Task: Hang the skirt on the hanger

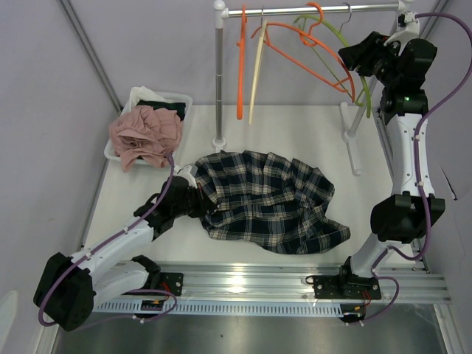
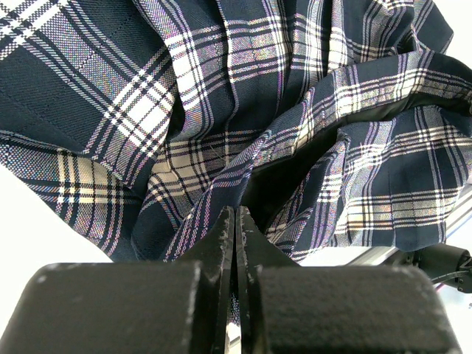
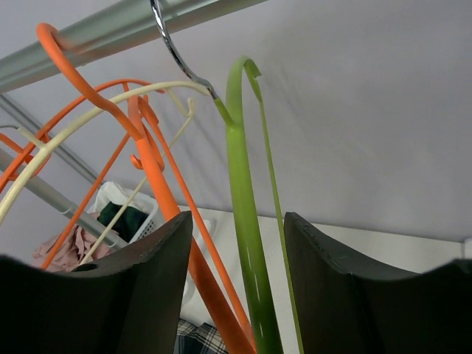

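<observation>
The dark plaid skirt (image 1: pixel 269 200) lies crumpled on the white table. My left gripper (image 1: pixel 193 200) is at its left edge, shut on a fold of the skirt; in the left wrist view the fingers (image 2: pixel 236 215) are pressed together, a sliver of plaid between them, and the skirt (image 2: pixel 221 96) fills the frame. My right gripper (image 1: pixel 349 60) is up at the rail, open. Its jaws stand on either side of the green hanger (image 3: pixel 247 243), which hangs by a metal hook from the rail (image 3: pixel 110 29). The green hanger also shows in the top view (image 1: pixel 330 26).
Two orange hangers (image 1: pixel 302 63) (image 1: pixel 240 66) and a cream one (image 1: pixel 256 74) hang on the same rail (image 1: pixel 310 9). The rack's posts and feet stand at the back of the table. A white basket (image 1: pixel 166 94) holding a pink garment (image 1: pixel 144 136) sits at back left.
</observation>
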Action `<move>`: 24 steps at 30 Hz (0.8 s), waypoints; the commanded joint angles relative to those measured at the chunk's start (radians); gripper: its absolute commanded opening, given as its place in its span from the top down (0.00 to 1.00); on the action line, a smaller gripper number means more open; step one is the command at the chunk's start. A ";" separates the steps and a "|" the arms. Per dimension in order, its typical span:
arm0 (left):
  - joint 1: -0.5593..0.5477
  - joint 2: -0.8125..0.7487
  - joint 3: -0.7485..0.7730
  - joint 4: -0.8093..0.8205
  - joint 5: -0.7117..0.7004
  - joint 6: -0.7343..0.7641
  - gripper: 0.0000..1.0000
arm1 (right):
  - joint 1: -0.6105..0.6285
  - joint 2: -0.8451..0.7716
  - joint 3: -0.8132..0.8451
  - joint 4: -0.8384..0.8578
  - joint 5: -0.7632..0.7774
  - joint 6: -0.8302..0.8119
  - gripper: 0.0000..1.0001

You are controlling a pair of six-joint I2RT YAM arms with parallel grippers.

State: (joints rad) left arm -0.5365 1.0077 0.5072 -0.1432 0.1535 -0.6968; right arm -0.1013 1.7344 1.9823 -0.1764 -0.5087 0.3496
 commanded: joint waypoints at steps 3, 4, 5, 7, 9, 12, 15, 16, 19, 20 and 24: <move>-0.008 -0.017 0.008 0.014 0.015 0.025 0.98 | 0.023 -0.009 0.039 -0.029 0.033 -0.030 0.43; -0.008 -0.017 0.011 0.014 0.015 0.025 0.98 | 0.026 -0.003 0.049 -0.043 0.035 -0.038 0.43; -0.008 -0.018 0.007 0.014 0.014 0.025 0.98 | 0.032 0.004 0.059 -0.055 0.045 -0.046 0.43; -0.008 -0.024 0.008 0.011 0.012 0.023 0.98 | 0.054 0.017 0.082 -0.095 0.062 -0.083 0.43; -0.008 -0.027 0.008 0.010 0.012 0.023 0.98 | 0.078 0.024 0.101 -0.127 0.100 -0.118 0.43; -0.008 -0.035 0.007 0.001 0.011 0.023 0.98 | 0.098 0.014 0.102 -0.140 0.165 -0.158 0.51; -0.008 -0.040 0.007 -0.004 0.008 0.026 0.98 | 0.150 0.013 0.115 -0.166 0.264 -0.198 0.58; -0.008 -0.041 0.007 -0.009 0.006 0.026 0.98 | 0.172 0.014 0.130 -0.176 0.285 -0.227 0.64; -0.008 -0.044 0.007 -0.010 0.006 0.026 0.98 | 0.213 0.020 0.156 -0.215 0.335 -0.277 0.79; -0.008 -0.046 0.007 -0.009 0.006 0.025 0.98 | 0.222 0.025 0.167 -0.225 0.338 -0.285 0.83; -0.008 -0.049 0.004 -0.010 0.006 0.025 0.97 | 0.255 0.033 0.200 -0.235 0.320 -0.310 0.94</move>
State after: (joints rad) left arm -0.5369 0.9833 0.5072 -0.1600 0.1532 -0.6956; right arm 0.1318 1.7599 2.1124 -0.4187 -0.2134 0.0994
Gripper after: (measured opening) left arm 0.026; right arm 0.164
